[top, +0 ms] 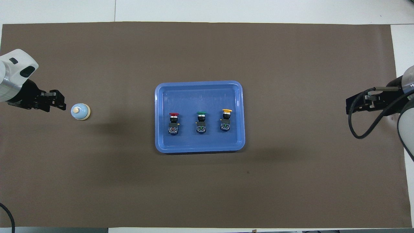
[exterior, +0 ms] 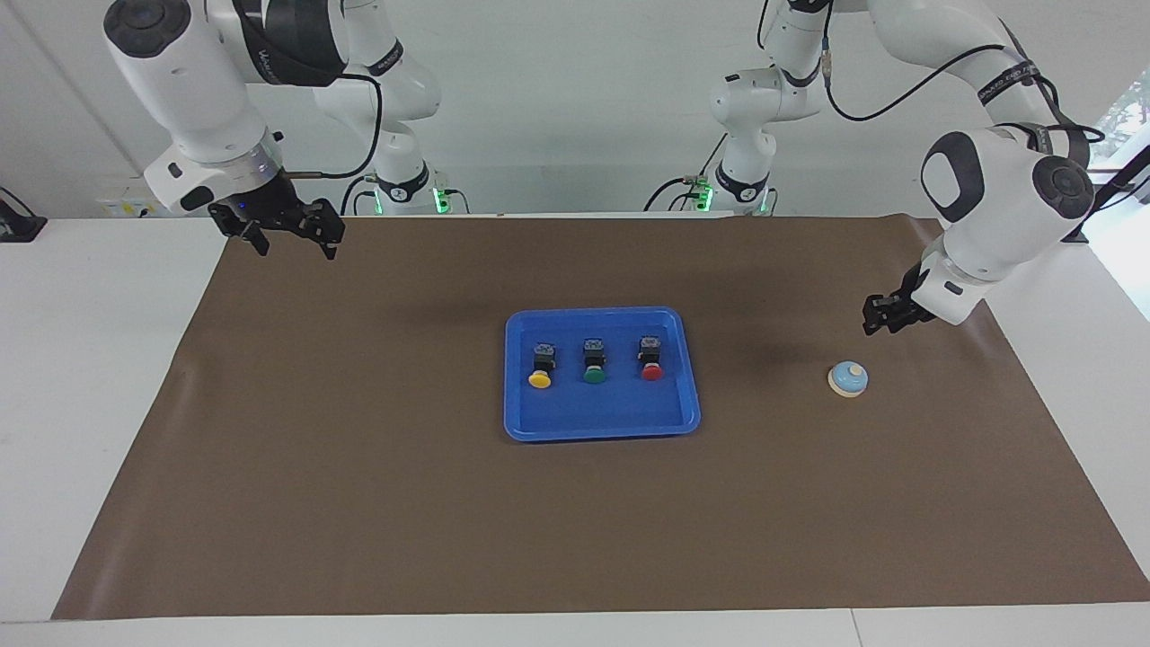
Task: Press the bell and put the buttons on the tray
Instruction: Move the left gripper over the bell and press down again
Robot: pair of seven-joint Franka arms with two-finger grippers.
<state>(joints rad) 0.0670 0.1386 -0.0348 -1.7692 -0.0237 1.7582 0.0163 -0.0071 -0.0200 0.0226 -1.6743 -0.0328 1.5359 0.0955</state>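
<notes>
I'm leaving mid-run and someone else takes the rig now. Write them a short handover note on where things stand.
Left gripper: raised beside the small light-blue dome bell, not touching it, holding nothing.
Right gripper: open, empty, waiting above the brown mat at its own end.
Shallow bright-blue plastic tray: mid-table. In it, in a row, lie three black-bodied push buttons: yellow-capped, green-capped, red-capped.
Bell: on the mat toward the left arm's end.
Done: all three buttons are in the tray.
Left: whether the bell has been pressed cannot be read from this moment; check before closing out.
</notes>
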